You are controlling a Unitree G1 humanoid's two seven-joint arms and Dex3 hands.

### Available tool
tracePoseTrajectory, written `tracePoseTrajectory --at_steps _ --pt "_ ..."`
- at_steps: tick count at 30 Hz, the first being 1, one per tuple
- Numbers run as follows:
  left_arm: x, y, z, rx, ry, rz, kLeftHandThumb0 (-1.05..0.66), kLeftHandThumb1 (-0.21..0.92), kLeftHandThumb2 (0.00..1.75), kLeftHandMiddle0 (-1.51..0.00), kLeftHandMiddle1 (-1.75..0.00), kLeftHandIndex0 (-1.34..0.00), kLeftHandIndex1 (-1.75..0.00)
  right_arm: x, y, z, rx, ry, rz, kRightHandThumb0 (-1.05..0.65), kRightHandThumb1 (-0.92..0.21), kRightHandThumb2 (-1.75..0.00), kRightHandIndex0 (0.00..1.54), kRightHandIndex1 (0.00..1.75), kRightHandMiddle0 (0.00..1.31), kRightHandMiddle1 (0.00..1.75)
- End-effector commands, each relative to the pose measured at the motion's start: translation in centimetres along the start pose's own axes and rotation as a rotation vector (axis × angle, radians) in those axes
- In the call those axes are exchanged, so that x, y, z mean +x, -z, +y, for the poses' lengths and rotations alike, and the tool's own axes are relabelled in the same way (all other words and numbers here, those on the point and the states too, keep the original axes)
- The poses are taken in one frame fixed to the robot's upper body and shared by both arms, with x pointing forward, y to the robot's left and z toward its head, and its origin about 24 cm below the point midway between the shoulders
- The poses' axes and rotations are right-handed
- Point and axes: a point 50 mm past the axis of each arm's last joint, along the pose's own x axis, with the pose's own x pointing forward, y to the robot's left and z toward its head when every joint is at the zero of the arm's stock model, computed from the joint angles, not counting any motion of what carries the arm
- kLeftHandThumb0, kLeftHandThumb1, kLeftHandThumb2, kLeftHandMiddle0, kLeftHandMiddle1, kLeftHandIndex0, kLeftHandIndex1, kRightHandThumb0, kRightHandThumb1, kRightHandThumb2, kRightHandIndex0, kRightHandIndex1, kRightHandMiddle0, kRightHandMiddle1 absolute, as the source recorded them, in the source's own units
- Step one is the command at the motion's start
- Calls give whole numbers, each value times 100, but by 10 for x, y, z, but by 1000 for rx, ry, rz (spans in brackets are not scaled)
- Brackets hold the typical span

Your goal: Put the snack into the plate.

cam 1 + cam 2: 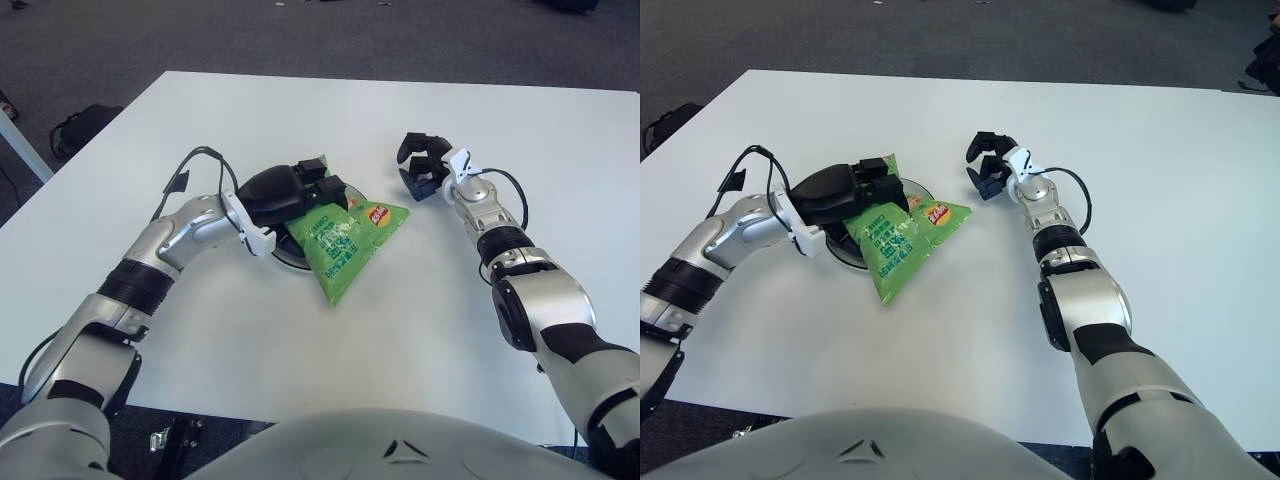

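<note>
Broad white rectangular table, and across the dark round plate near its middle lies the green crinkly foil snack bag, tail spilling onto the tabletop. The left hand has its fingers clamped on the bag's upper end. The right hand hovers beside the bag, fingers curled, holding nothing.

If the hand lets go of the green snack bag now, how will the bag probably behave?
The green snack bag looks puffy and thin-skinned, so it is probably light and floppy. The left hand holds its top edge over the plate; its lower end overhangs the table, so it may slide off the rim.
</note>
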Motion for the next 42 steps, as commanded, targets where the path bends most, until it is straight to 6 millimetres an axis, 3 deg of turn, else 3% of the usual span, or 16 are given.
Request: tracePoseTrajectory --at_steps 1,7,9,12,22,33,42 --pt "-15 6 -23 -84 248 45 -99 91 43 -5 -67 -1 -80 -18 51 18 -37 -71 221 -1 -6 -156 79 175 69 157" --pt "-19 7 -18 -242 282 38 -102 92 37 -1 -33 0 -38 -18 51 18 -51 -72 222 -1 -4 -158 80 175 71 155" --pt "-21 6 -16 -303 292 25 -104 92 36 0 -14 0 -16 -18 51 18 -47 -72 224 -1 -3 -159 80 175 69 159" --pt "-23 7 -12 -363 311 10 -104 92 34 0 -5 0 -5 -18 51 18 -38 -74 225 -1 -3 -160 80 175 68 161" --pt "-27 11 0 -547 344 -109 -104 92 24 0 0 0 0 -18 52 19 -14 -79 220 -1 -6 -160 79 175 62 167" --pt "-31 23 9 -744 181 -192 -103 92 20 0 0 0 0 -18 52 20 -33 -83 229 -1 -6 -158 79 175 63 165" --pt "-35 33 13 -768 13 -162 -104 92 25 0 0 0 0 -18 52 20 -56 -86 225 -1 -3 -161 81 175 66 163"
